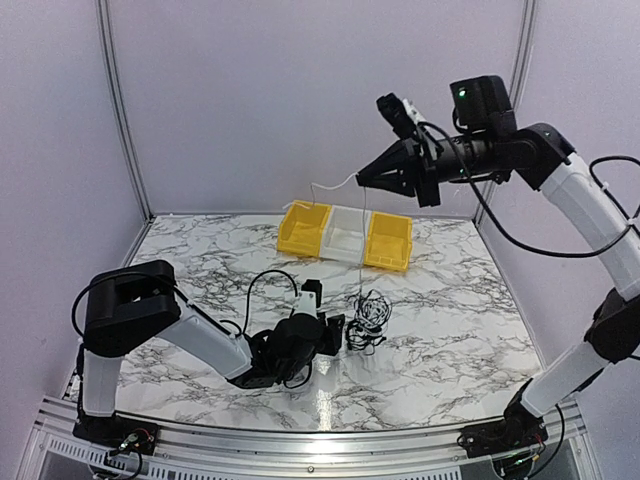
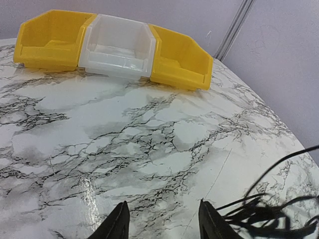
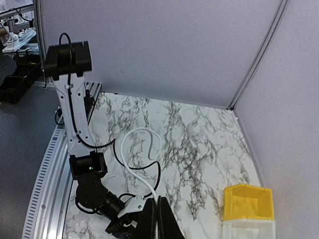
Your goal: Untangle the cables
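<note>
A loose knot of black cables (image 1: 368,322) lies on the marble table (image 1: 450,330). My right gripper (image 1: 362,181) is raised high above the bins and shut on the whitish cable (image 1: 330,186). A thin strand runs from the gripper down to the knot. In the right wrist view the fingers (image 3: 149,221) are pressed together on the white cable (image 3: 130,169), which curls in a free loop. My left gripper (image 1: 340,333) sits low on the table just left of the knot. In the left wrist view it (image 2: 163,221) is open and empty, with black cables (image 2: 271,214) beside its right finger.
Three bins stand in a row at the back: a yellow bin (image 1: 303,229), a white bin (image 1: 347,234) and another yellow bin (image 1: 389,241). They also show in the left wrist view (image 2: 117,47). Purple walls enclose the table. The left arm's own black cable (image 1: 262,285) arcs over it.
</note>
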Robot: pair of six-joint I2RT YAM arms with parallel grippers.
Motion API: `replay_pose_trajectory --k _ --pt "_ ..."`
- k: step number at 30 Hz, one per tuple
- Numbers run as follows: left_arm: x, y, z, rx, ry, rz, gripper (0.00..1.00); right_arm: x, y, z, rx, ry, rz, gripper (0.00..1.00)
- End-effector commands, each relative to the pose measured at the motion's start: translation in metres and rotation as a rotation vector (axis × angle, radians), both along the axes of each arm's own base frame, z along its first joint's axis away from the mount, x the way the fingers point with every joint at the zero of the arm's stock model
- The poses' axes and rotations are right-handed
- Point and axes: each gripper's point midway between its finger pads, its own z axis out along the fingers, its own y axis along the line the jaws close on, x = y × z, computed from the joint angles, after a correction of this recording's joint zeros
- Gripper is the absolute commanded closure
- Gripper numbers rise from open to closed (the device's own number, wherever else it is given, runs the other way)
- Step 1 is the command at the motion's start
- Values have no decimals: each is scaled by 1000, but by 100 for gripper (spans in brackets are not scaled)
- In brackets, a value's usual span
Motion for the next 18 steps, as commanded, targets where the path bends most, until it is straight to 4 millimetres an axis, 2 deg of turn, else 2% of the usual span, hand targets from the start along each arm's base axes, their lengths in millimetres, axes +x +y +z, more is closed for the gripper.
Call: replay_pose_trajectory --k 1,3,5,9,12,15,18 --pt "-1 -9 1 -36 -1 -13 52 -26 -17 73 126 -150 5 100" --pt "-1 -9 -1 -33 1 -16 53 -28 -21 87 152 -184 -8 100" --pt "-2 -8 -2 -30 2 -16 53 -29 -23 92 160 -193 -11 100" --pt "-6 4 2 -31 4 -10 53 -26 -22 87 151 -184 -20 100" --pt "-12 22 15 -45 -6 1 50 -20 -20 74 133 -170 -40 100" --pt "-23 41 37 -61 -37 -9 45 -12 -17 55 121 -141 -69 100" --pt "-40 59 61 -45 -95 -48 41 -2 -12 22 96 -88 -97 100"
